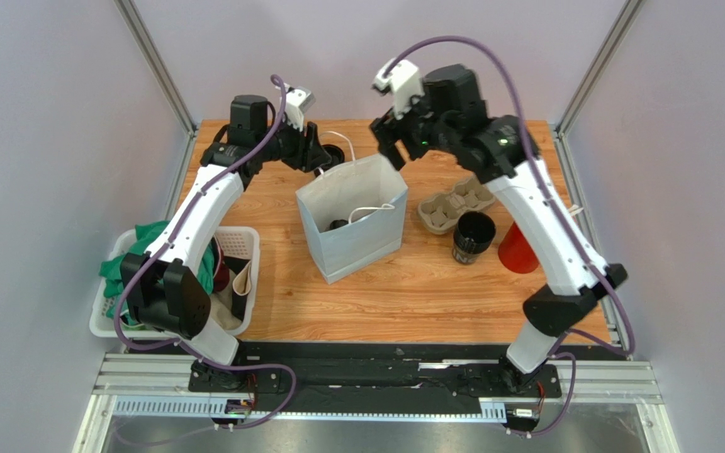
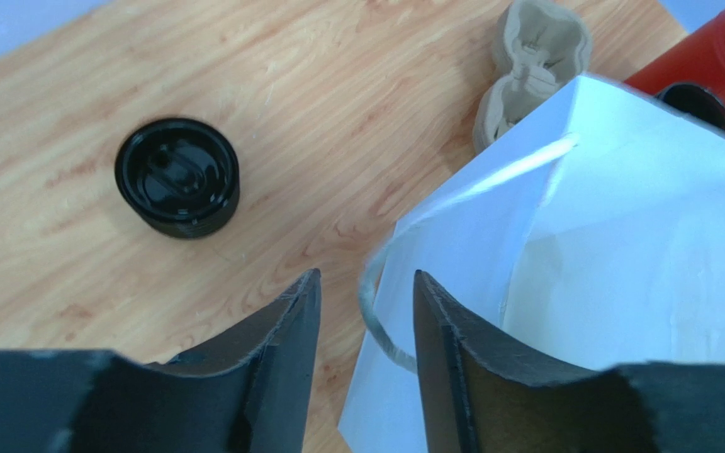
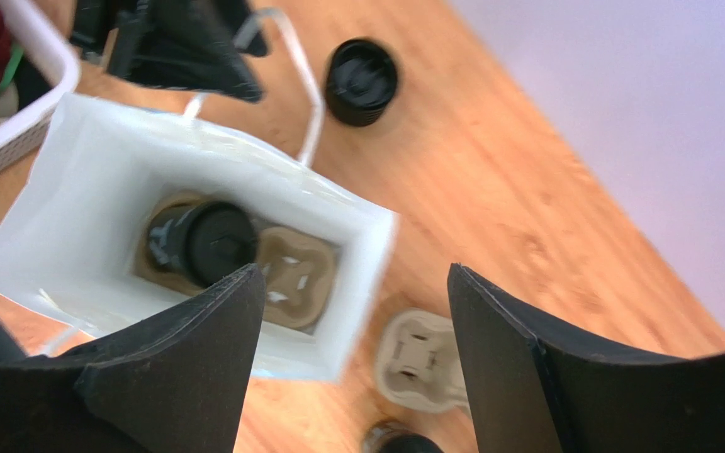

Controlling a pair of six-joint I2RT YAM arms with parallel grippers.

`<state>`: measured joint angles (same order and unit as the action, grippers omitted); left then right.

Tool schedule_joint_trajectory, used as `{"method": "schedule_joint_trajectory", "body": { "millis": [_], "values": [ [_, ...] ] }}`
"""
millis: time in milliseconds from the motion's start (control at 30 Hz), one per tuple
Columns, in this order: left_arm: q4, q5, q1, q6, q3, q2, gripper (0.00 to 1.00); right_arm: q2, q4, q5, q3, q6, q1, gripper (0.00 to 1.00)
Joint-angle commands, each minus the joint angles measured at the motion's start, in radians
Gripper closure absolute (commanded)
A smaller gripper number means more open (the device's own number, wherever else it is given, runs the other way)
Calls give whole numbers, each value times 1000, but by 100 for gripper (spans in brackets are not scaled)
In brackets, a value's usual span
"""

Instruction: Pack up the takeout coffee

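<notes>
The takeout coffee (image 3: 201,241) sat in a cup tray (image 3: 295,276) inside the white bag (image 3: 83,160) (middle of the surface (image 1: 414,293)); left fingers (image 2: 276,363) and right fingers (image 3: 187,368) stood released, holding nothing.

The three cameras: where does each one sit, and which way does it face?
Top external: above and behind the bases, facing down on the table; both arms show, left gripper and right gripper at the white bag.
Left wrist: beside the bag, facing down; own fingers show.
Right wrist: above the bag, facing into it at a black cup in a tray; own fingers show.
Shared: both wrist views show the bag and a stack of black lids outside it.
</notes>
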<state>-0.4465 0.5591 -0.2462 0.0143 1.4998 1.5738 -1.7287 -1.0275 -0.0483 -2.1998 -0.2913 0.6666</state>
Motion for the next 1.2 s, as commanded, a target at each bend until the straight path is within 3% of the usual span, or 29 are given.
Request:
{"method": "schedule_joint_trajectory", "body": {
  "millis": [0, 167, 233, 267, 467, 500, 700, 800, 1167],
  "values": [
    [-29, 38, 2, 18, 115, 22, 42, 165, 43, 37, 53, -34, -96, 23],
    [-60, 67, 2, 18, 210, 41, 20, 305, -23, 113, 176, -66, -208, 21],
    [-93, 91, 2, 21, 256, 38, 14, 389, -51, 90, 283, -84, -291, 22],
    [-110, 100, 2, 30, 270, 37, 6, 421, -57, 68, 328, -94, -320, 22],
    [-265, 136, 2, 139, 320, -7, 4, 596, -120, -62, 604, -173, -608, 23],
    [-287, 131, 2, 153, 310, -30, 4, 603, -118, -77, 630, -175, -712, 24],
    [-288, 125, 2, 220, 179, -106, 4, 534, -146, -274, 677, -201, -1034, 32],
    [-297, 133, 2, 237, 126, -113, 3, 535, -180, -354, 701, -294, -1085, 34],
    [-297, 131, 2, 248, 17, -149, 2, 577, -227, -443, 753, -506, -1085, 36]
  ]
}}
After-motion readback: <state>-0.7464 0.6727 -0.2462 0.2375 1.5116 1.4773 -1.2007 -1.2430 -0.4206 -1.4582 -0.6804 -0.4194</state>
